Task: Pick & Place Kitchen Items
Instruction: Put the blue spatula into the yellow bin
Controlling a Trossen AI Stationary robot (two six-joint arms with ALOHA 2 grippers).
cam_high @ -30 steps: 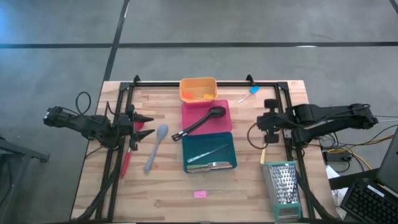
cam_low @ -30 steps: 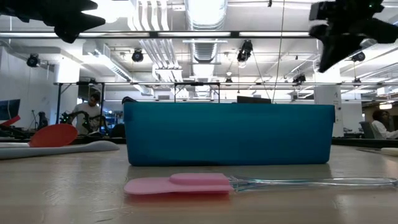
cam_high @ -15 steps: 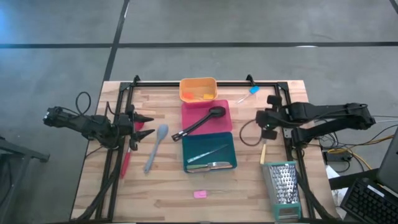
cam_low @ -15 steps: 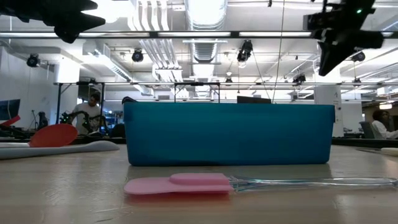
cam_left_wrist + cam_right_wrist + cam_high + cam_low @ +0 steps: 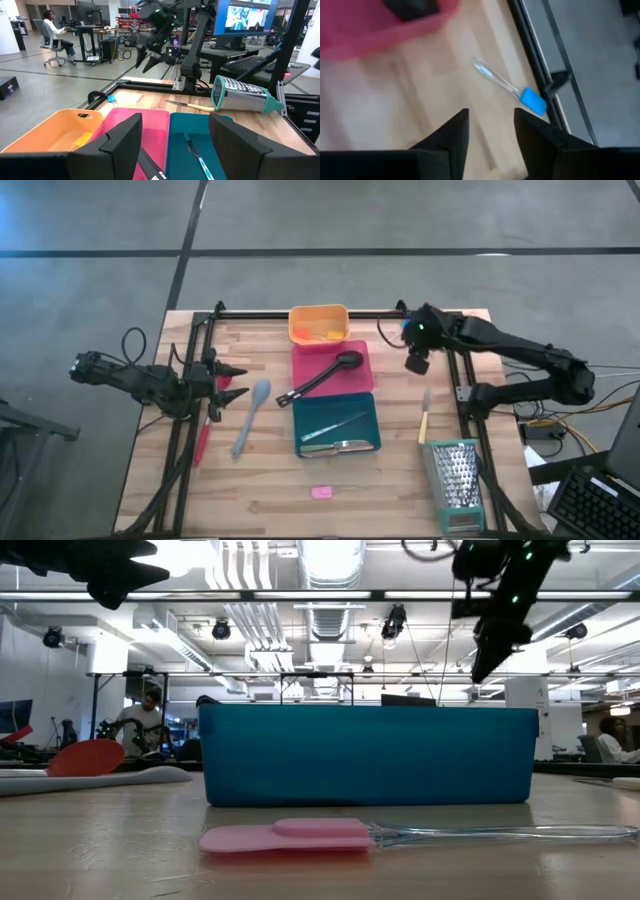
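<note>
Right fingers (image 5: 489, 131) above blue spatula (image 5: 533, 100)

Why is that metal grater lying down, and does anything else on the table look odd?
The box grater lies on its side at the table's near right corner, tipped rather than standing. Several utensils lie loose on the wood: the pink spatula, grey spoon and yellow-handled knife. Nothing looks spilled or broken.

Overhead, table-level (both wrists too)

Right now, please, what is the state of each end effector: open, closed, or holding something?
Left end effector: open, holding nothing, left of the trays.
Right end effector: open, holding nothing, near the blue spatula.
</note>
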